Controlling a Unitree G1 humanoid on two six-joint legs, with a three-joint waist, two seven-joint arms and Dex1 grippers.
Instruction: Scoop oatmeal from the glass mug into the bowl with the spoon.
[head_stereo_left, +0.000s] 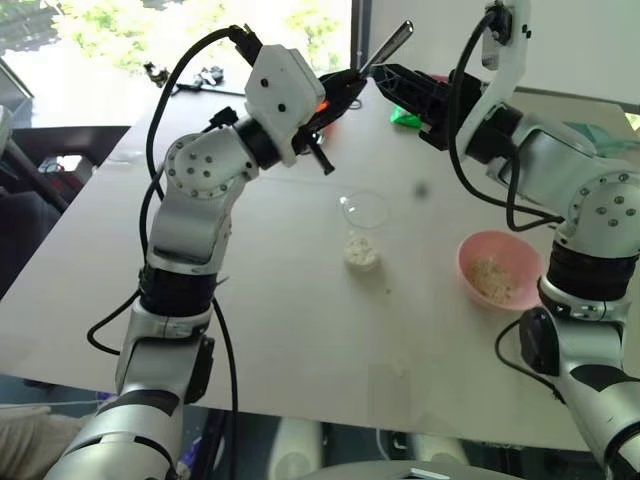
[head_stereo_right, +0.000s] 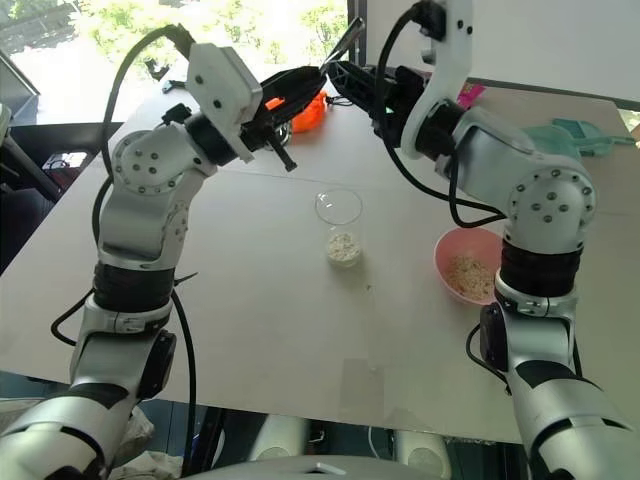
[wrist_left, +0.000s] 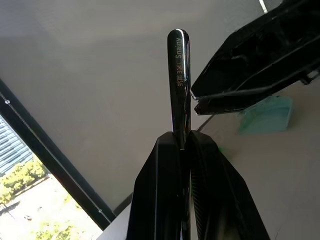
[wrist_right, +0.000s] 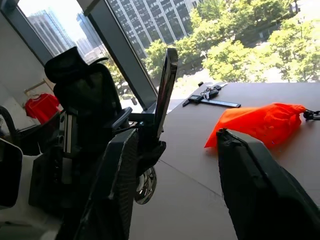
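The left gripper (head_stereo_left: 343, 92) is clamped tight on the spoon (wrist_left: 179, 85), its two black fingers (wrist_left: 165, 190) pressed together around the handle, which stands out past the tips with lettering along it. The right gripper (wrist_right: 172, 185) faces it high over the far half of the table (head_stereo_left: 280, 330), jaws apart on either side of the left one's tip, not touching the spoon as far as can be told. The right wrist view catches the spoon's small shiny bowl (wrist_right: 145, 185) hanging below the left gripper's fingers, which the head views hide; the same view shows an orange bag (wrist_right: 260, 122) and some keys (wrist_right: 209, 93) lying further off on the table. From the head, the glass mug (head_stereo_left: 363, 228) stands near mid-table with a small heap of oatmeal (head_stereo_left: 361, 252) in its bottom. The pink bowl (head_stereo_left: 500, 268) sits well to its right, near the right arm, with a thin layer of oats inside. A teal scoop (head_stereo_right: 580, 137) lies at the far right edge.
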